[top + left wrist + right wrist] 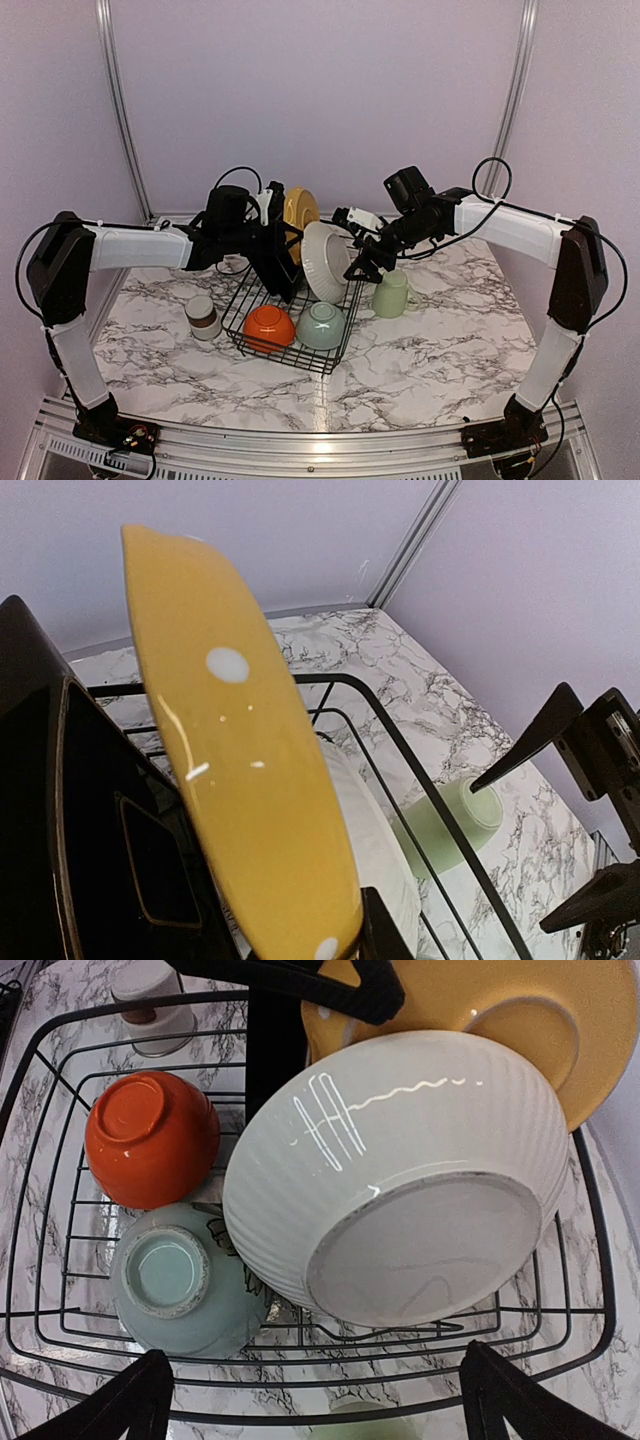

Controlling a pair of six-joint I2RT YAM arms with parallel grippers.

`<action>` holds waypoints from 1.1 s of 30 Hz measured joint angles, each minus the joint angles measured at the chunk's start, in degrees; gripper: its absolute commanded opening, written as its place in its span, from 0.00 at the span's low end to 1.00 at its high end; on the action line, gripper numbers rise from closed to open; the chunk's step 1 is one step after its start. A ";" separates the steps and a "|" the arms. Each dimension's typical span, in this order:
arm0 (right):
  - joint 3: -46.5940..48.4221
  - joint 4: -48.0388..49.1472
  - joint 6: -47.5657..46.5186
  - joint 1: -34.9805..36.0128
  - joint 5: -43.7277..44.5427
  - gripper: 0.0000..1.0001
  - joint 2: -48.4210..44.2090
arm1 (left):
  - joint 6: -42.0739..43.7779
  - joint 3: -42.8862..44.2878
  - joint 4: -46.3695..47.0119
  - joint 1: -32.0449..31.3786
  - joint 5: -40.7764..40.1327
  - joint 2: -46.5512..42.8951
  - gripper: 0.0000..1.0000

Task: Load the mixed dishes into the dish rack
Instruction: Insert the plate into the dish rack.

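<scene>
left hand [274,205] pinched narrow on the yellow plate [250,770], right hand [315,1352] hung wide open, empty, over the white bowl [400,1170]

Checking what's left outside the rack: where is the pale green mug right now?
In the top view, the pale green mug sits on the table just right of the dish rack, close by the right gripper.

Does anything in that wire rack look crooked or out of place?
The white bowl stands out: it is tipped on its side in the dish rack, its base showing, leaning toward the yellow plate, while the orange bowl and pale green bowl sit upside down on the rack floor.
</scene>
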 measured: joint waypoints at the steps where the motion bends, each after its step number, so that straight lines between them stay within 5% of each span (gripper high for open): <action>1: 0.00 0.00 0.00 0.00 0.00 0.98 0.00 | -0.31 0.00 0.26 0.00 0.02 0.15 0.00; 21: 0.09 -0.46 -0.04 0.00 -0.39 0.98 1.01 | 2.91 -7.32 -0.76 -0.44 3.41 -1.44 0.00; 33: 0.13 -1.75 -0.04 0.02 -0.55 0.99 2.73 | 0.90 -1.40 1.42 0.07 5.27 4.81 0.00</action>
